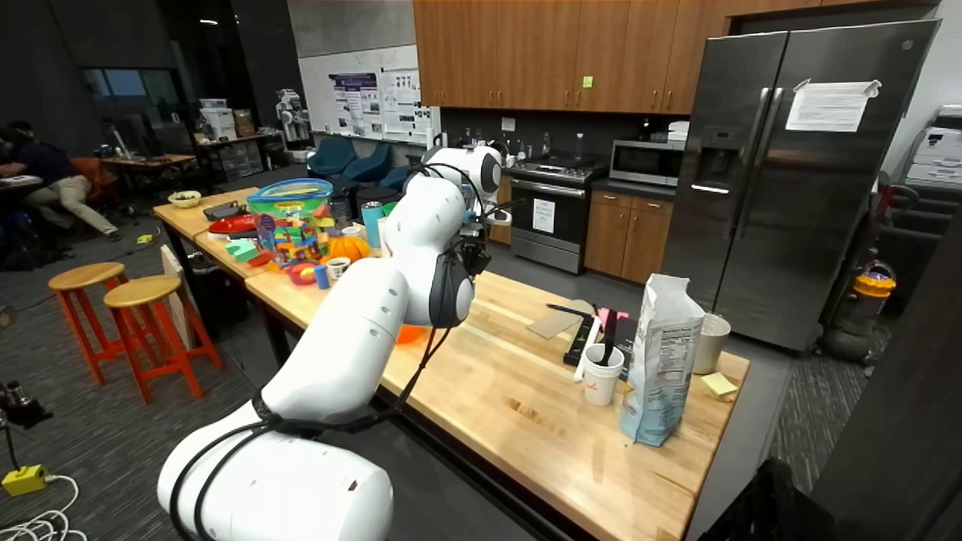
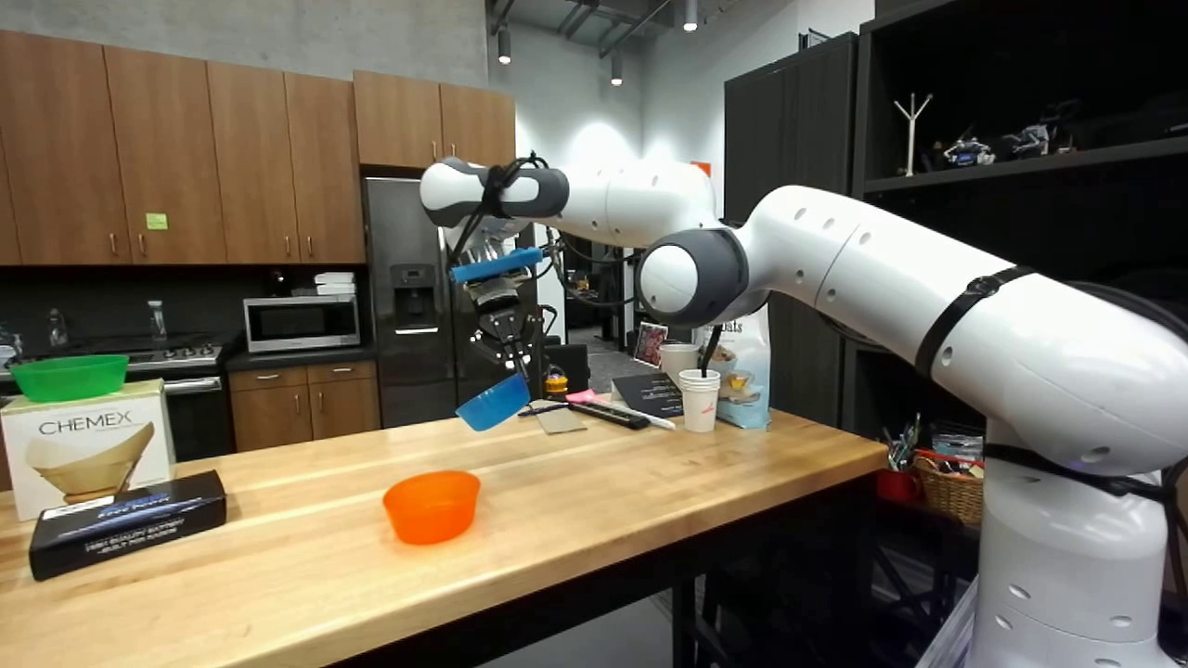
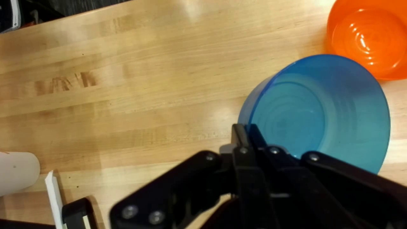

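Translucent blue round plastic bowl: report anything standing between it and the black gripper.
Nothing visible does: in the wrist view, the black gripper pinches the blue bowl by its rim. The round orange plastic bowl lies beyond it, not between them.

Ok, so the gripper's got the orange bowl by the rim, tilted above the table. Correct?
Colour's off: the gripper has the blue bowl by the rim, tilted above the table, as an exterior view shows. The orange bowl stands on the table.
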Controlling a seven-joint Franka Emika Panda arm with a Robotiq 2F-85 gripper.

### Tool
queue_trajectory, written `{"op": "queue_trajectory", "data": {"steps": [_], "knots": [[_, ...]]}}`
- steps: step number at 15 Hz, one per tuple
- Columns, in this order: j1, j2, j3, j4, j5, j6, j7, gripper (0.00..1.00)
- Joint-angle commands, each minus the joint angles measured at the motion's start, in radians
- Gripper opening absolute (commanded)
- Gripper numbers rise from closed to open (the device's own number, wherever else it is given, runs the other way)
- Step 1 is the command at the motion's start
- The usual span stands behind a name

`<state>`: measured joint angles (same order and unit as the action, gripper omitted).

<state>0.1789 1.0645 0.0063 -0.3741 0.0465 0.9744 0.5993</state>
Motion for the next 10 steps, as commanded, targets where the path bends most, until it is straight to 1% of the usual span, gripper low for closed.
{"op": "queue_trajectory", "data": {"steps": [1, 3, 5, 10], "knots": [[-0.032, 0.008, 0.051, 0.011, 0.081, -0.027, -0.023, 0.01], [-0.05, 0.012, 0.087, 0.006, 0.148, -0.047, -0.024, 0.01], [-0.059, 0.022, 0.107, 0.012, 0.19, -0.082, -0.019, 0.01], [-0.052, 0.034, 0.105, 0.014, 0.2, -0.105, -0.007, 0.01]]}}
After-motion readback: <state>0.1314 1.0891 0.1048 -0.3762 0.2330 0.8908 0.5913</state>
